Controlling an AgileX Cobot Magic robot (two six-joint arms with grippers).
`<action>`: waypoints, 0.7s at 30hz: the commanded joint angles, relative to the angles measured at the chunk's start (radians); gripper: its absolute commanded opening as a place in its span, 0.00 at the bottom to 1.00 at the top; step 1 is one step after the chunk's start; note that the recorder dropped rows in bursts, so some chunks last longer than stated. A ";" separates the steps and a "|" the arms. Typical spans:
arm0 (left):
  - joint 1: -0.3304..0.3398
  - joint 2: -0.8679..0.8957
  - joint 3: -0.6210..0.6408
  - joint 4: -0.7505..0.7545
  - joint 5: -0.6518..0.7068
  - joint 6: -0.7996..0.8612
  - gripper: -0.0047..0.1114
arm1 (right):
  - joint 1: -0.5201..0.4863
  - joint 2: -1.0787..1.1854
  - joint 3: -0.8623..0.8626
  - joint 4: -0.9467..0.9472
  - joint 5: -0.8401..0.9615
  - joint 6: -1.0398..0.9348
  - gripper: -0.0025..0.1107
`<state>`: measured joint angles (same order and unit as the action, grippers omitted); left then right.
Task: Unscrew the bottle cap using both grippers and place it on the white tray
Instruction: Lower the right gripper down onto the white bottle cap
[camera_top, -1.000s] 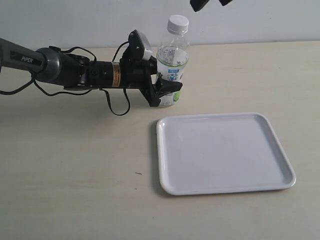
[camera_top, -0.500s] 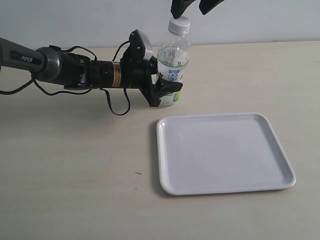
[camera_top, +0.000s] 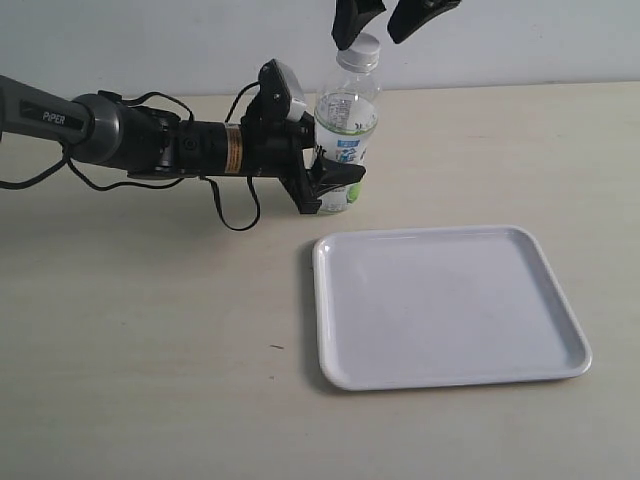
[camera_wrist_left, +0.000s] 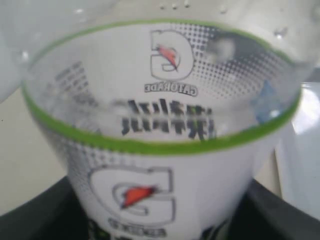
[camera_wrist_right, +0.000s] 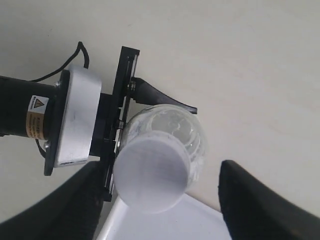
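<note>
Left gripper clamps the bottle by the table's far edge, white tray beside. Right gripper, spread apart, flanks the bottle cap.

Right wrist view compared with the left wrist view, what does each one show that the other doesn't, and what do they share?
Only the right wrist view shows the bottle cap from above. It also shows the right gripper open, with its fingers on either side of the cap, and the left gripper clamped on the bottle. Only the left wrist view shows the printed label up close, filling most of the picture. Both views show the bottle.
</note>
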<state>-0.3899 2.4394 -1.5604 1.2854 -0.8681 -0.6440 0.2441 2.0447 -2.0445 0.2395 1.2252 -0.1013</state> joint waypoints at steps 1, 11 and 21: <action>-0.001 -0.006 -0.001 0.021 0.021 0.008 0.04 | 0.001 0.020 -0.008 0.012 -0.004 -0.002 0.58; -0.001 -0.006 -0.001 0.021 0.021 0.008 0.04 | 0.001 0.025 -0.008 0.016 -0.004 -0.002 0.55; -0.001 -0.006 -0.001 0.031 0.021 0.008 0.04 | 0.001 0.025 -0.010 0.016 -0.004 -0.027 0.38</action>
<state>-0.3899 2.4394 -1.5604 1.2871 -0.8667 -0.6424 0.2441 2.0757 -2.0445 0.2619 1.2252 -0.1108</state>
